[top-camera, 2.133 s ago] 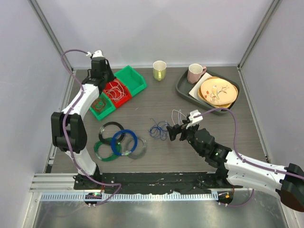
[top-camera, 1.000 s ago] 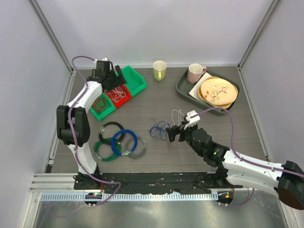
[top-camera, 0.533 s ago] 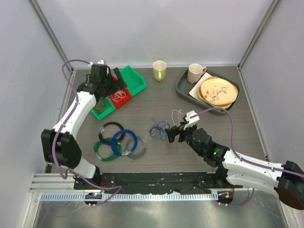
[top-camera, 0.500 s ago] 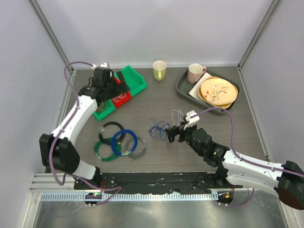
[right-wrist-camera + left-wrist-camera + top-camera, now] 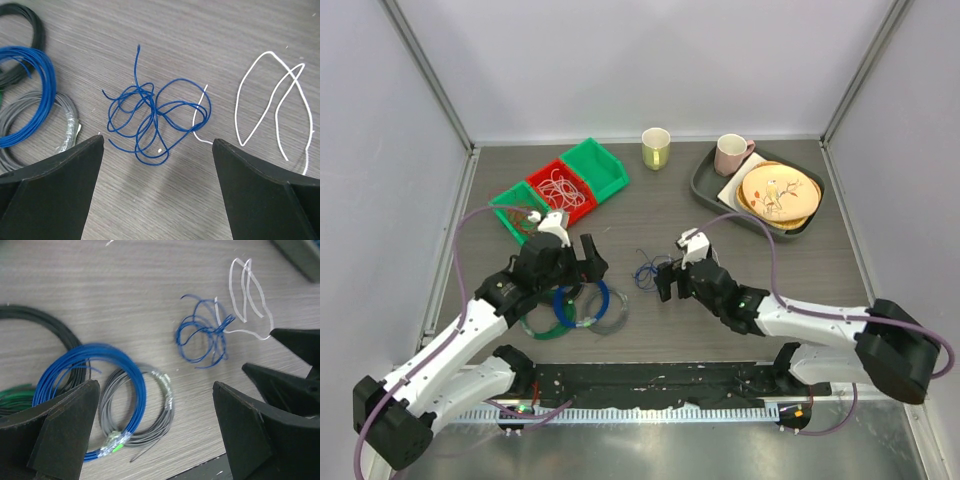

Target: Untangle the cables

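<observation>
- Blue wire tangle [image 5: 150, 107] lies on the bench [image 5: 210, 30] just below your right fingers [image 5: 50, 200], which gape wide and hold nothing.
- Your left fingers [image 5: 60, 440], equally wide and empty, hover over the coils [image 5: 141, 390] beside it.
- Expect it to be thin, light and springy, so it will likely slide rather than resist.
- Pinch the knotted middle, not a loose end.
- White wire [image 5: 237, 102] hooks one loop; pin that separately.
</observation>
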You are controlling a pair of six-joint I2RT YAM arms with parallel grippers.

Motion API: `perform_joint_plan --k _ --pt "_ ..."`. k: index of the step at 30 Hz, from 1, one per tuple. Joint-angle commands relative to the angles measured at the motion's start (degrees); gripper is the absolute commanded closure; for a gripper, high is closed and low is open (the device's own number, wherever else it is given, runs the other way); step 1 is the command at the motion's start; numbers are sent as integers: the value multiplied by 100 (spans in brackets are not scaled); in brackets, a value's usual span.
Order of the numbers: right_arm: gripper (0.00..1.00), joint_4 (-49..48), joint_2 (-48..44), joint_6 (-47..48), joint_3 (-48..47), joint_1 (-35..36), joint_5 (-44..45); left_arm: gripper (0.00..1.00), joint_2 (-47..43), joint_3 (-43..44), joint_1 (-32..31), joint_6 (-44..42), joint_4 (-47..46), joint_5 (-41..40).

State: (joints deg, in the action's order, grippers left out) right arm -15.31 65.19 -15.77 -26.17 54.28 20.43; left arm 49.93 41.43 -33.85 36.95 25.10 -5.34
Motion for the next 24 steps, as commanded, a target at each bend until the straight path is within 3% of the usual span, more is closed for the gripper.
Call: perform_joint_plan --k 1,6,9,10,12,13,16,22,24 --pt "6 177 774 -286 -599 12 -47 0 -229 -302 1 128 -374 -37" --pt "15 326 1828 -436 -1196 12 -205 0 -493 -364 1 146 -252 7" --pt "26 537 2260 -436 -1635 12 -214 0 -809 -513 1 155 -251 -45" --pt "38 816 2505 -540 -1776 12 -232 0 -1001 -557 -8 172 -260 -80" --pt "51 1090 2648 -646 -2171 12 -311 0 -1152 -592 1 225 -164 -264" --pt "71 1231 2692 -751 -2251 12 -241 0 -1222 -601 1 242 -137 -344" --pt "98 1329 2526 -813 -2401 30 -100 0 -1477 -689 1 269 -163 -389" --pt "99 1417 1139 -498 -2752 82 -529 0 -1732 -926 1 111 -708 444" --pt "99 1277 543 -401 -2875 74 -1170 0 -1741 -1031 1 32 -988 787"
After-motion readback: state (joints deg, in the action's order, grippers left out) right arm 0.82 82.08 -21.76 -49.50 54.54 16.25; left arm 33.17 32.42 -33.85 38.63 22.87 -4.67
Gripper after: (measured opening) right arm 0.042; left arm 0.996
